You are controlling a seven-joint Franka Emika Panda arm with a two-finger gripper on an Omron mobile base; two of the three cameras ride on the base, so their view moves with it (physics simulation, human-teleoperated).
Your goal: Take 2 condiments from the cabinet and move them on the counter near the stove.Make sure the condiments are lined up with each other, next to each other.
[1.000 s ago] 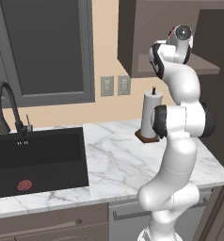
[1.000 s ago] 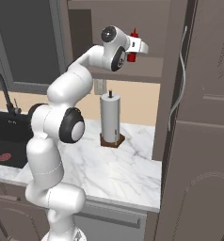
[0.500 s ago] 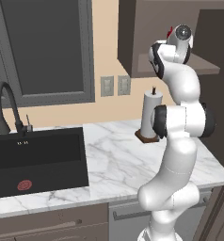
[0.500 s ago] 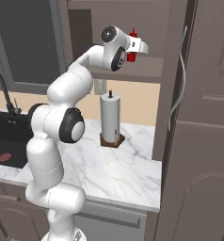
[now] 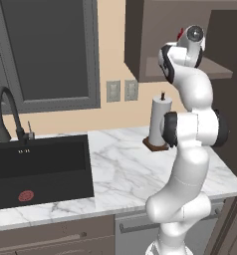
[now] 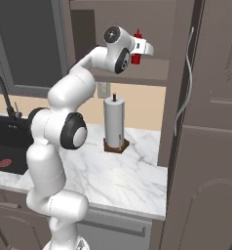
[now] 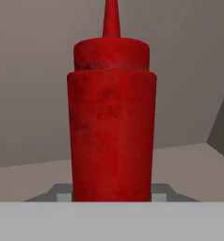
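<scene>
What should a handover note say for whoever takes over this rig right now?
Gripper: up inside the cabinet niche, around the red squeeze bottle; a grey fingertip shows at each side of its base.
Bottle: upright, on or just above the cabinet shelf; contact with the shelf cannot be told. It also shows beside the hand in the right base view.
Other things: paper-towel roll stands on the marble counter beside the black sink.
Done: first condiment reached.
Left: grip it, lift it out, carry it to the counter near the stove, fetch the second condiment, and line the two up side by side.
</scene>
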